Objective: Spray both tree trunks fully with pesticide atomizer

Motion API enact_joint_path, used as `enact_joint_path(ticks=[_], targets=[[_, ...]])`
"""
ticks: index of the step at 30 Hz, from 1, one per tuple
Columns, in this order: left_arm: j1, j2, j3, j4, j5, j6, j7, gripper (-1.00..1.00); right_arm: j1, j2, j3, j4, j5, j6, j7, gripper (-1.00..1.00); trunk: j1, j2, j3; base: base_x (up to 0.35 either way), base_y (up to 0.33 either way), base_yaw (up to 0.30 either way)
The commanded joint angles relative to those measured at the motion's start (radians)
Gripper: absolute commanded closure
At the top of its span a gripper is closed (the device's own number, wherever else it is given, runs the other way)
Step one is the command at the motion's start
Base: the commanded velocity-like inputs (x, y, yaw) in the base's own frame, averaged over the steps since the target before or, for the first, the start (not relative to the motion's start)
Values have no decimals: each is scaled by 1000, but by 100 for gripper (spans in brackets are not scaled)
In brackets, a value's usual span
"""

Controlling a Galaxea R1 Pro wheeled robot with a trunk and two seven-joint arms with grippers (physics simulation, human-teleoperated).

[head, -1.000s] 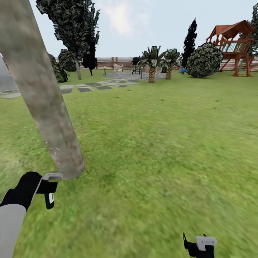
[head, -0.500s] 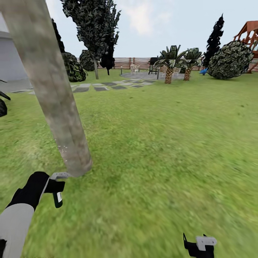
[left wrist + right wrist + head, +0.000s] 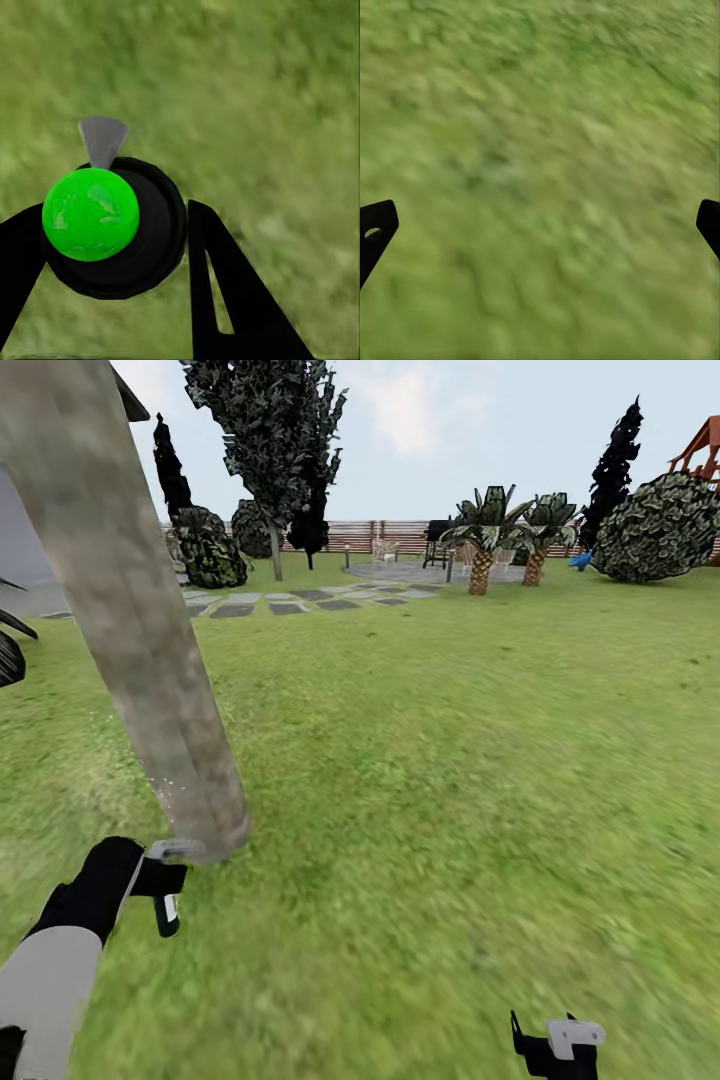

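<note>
Left end effector (image 3: 112, 240) pinched the pesticide atomizer (image 3: 112, 232), its pale label (image 3: 171, 908) unreadable, just beside the tree trunk (image 3: 140, 660) base. Right end effector (image 3: 540, 225) hung spread over grass.

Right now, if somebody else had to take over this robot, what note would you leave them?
Left gripper: shut on the atomizer, held low by the base of the near trunk.
Right gripper: open, empty, over grass.
Second tree stands far back, near the fence.
Done: atomizer picked up.
Left: can't tell how much of the near trunk is covered; pale specks low down. Then drive to the second tree and spray it.
</note>
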Motion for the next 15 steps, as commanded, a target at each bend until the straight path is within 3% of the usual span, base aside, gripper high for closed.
enact_joint_path(ticks=[1,3,6,7,8,10,13,15], targets=[[-1,23,4,-1,-1,5,-9,100,-1,0,-5,1,11,-2,-5,-100,0,0,-1,0,0,0],[-3,90,29,0,2,7,-9,100,-1,0,-5,1,11,-2,-5,-100,0,0,-1,0,0,0],[-2,111,70,3,3,5,-10,100,-1,0,-5,1,11,-2,-6,-100,0,0,-1,0,0,0],[0,102,75,9,4,4,-9,100,-1,0,-5,1,11,-2,-5,-100,0,0,-1,0,0,0],[1,59,77,12,1,-1,-9,100,-1,0,-5,1,11,-2,-5,-100,0,0,-1,0,0,0],[2,-2,76,8,-3,-34,1,100,-1,0,-5,1,11,-2,-5,-100,0,0,-1,0,0,0],[-6,-41,75,1,-2,-53,57,100,-1,0,-5,1,11,-2,-5,-100,0,0,-1,0,0,0],[-13,-36,81,-1,1,-53,79,100,-1,0,-5,1,11,-2,-6,-100,0,0,-1,0,0,0]])
